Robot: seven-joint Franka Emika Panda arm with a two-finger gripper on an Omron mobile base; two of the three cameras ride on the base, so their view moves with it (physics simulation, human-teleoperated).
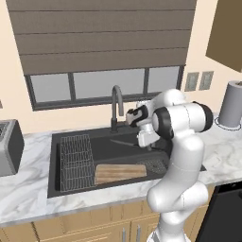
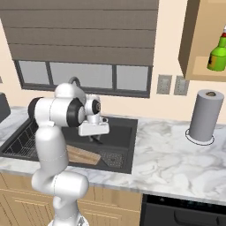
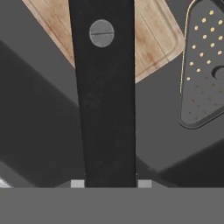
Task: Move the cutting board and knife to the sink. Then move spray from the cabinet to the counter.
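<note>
My gripper is shut on the knife's black handle, which fills the middle of the hand view with one rivet showing. In the left base view the gripper hangs low over the black sink, and the knife's thin blade sticks out to the left. The cutting board lies flat in the basin near the front wall, below the knife; I also see the cutting board under the handle. The green spray stands in the open wooden cabinet at upper right, above the marble counter.
A gooseneck faucet rises behind the basin. A wire grid lies in the sink's left half and a drain plate sits right of the board. A grey paper towel roll stands on the counter; a toaster is far left.
</note>
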